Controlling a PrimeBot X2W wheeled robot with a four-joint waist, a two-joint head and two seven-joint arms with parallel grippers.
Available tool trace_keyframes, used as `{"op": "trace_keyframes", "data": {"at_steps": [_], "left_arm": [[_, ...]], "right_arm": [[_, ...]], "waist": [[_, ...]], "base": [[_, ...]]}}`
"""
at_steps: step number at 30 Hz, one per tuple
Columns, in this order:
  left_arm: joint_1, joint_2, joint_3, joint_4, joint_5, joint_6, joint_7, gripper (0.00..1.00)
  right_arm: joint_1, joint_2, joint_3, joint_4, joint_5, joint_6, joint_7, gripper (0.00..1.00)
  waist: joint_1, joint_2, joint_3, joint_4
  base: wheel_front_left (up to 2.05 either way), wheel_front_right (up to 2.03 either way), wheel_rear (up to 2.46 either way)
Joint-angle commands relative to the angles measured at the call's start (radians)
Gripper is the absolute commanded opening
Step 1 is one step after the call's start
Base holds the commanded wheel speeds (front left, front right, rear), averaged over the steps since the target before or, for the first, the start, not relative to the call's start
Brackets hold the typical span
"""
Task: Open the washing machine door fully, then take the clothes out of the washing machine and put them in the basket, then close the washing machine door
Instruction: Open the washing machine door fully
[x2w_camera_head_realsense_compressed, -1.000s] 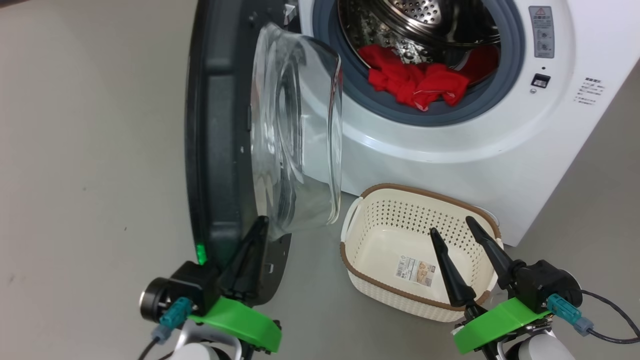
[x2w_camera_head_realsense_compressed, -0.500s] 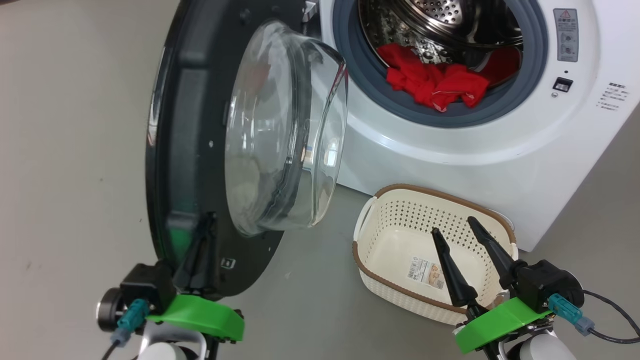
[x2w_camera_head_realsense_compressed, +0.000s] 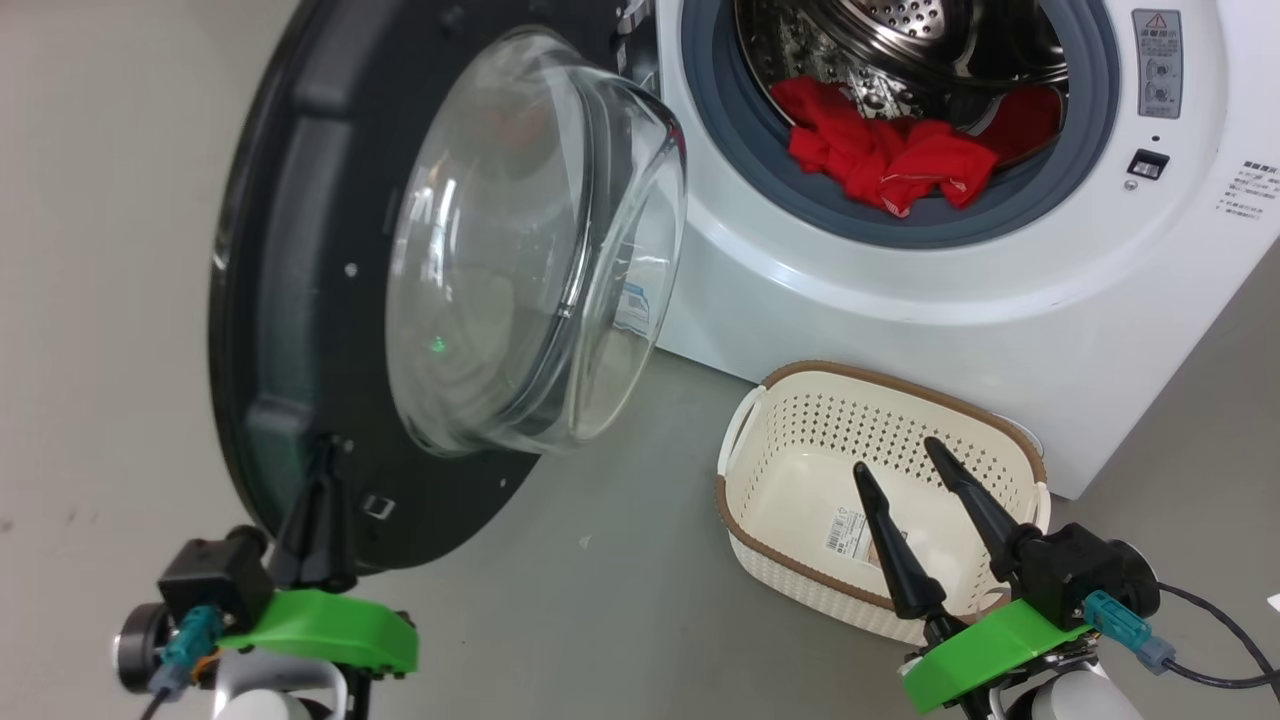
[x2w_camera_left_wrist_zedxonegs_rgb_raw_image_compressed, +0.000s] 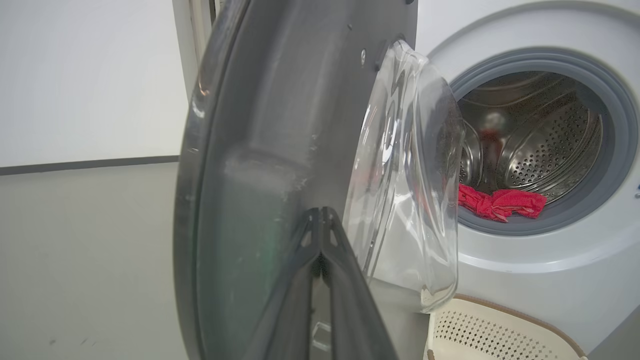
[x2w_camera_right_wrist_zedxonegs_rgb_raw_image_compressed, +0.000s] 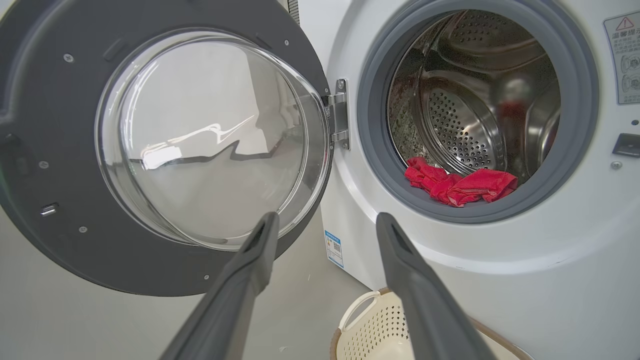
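Slippage of the pinched-together left gripper (x2w_camera_head_realsense_compressed: 325, 460) off the washing machine door (x2w_camera_head_realsense_compressed: 290, 300) rim, lower left, could stall opening; right gripper (x2w_camera_head_realsense_compressed: 897, 458) gapes over the basket (x2w_camera_head_realsense_compressed: 880, 375), clothes (x2w_camera_head_realsense_compressed: 885, 160) lie in the drum (x2w_camera_head_realsense_compressed: 900, 40).

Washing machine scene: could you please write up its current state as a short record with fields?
door: washing machine door swung wide open, glass window bulging from its inner face
machine: washing machine, drum exposed
clothes: red clothes in the drum, at the grey gasket
basket: basket on the floor in front of the machine, no clothes inside
left arm: left end effector shut, tips at the door's lower inner face
right arm: right end effector open, holding nothing
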Motion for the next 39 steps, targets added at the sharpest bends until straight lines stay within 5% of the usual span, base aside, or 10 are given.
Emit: {"op": "trace_keyframes", "data": {"at_steps": [1, 20, 39], "left_arm": [[-0.028, 0.043, 0.062, -0.004, -0.009, 0.021, -0.01, 0.0], [-0.127, 0.078, 0.184, 0.118, -0.008, 0.031, -0.016, 0.0], [-0.243, 0.069, 0.356, 0.254, 0.02, -0.021, -0.016, 0.0]], "right_arm": [[-0.032, 0.002, 0.026, -0.018, -0.014, 0.006, -0.006, 1.0], [-0.045, 0.002, 0.017, -0.016, -0.064, 0.006, -0.006, 1.0], [-0.068, 0.002, 0.011, -0.034, -0.115, 0.006, 0.011, 1.0]], "waist": [[0.0, 0.0, 0.005, -0.001], [0.0, 0.0, 0.058, -0.049], [0.0, 0.0, 0.119, -0.057]], "base": [[0.0, 0.0, 0.0], [0.0, 0.0, 0.0], [0.0, 0.0, 0.0]]}}
